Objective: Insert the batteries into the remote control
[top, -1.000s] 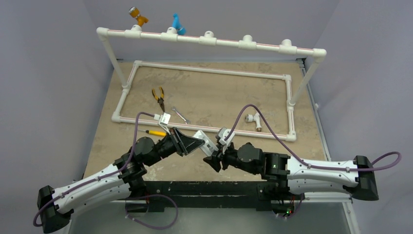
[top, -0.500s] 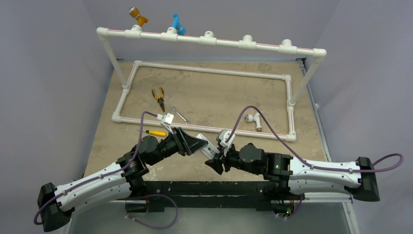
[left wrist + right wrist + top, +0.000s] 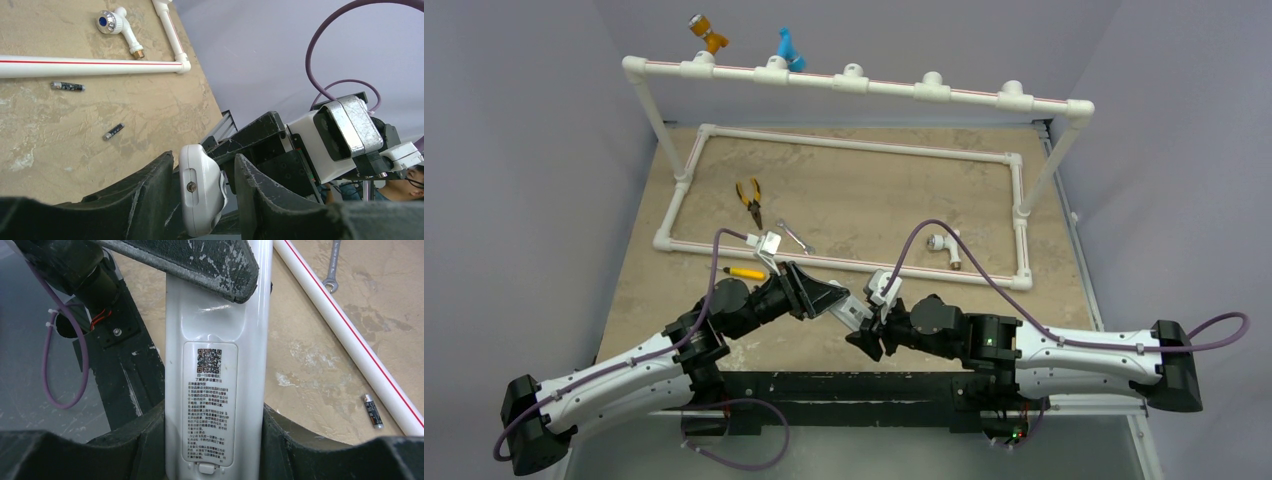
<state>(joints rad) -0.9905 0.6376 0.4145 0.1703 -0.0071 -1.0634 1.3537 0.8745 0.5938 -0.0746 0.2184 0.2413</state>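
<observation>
Both arms meet over the near part of the table, and I read this as the step before any loading: getting the back of the remote open. On the left, my left gripper has its jaws part-way apart, straddling one end of the remote control. A dark sliver shows beside the casing, so I judge it loose rather than clamped. The remote hangs in the air between the two arms. Its labelled panel with the small tab looks closed, though I cannot be sure that panel is the battery door. On the right, the right gripper has its fingers pressed against both long sides of the handset, carrying it. The batteries lie on the table, well apart from the remote, one just beside the white pipe and the other farther out from it. Next I need the left jaws to catch that tab and work the panel off while the right grip holds firm.
</observation>
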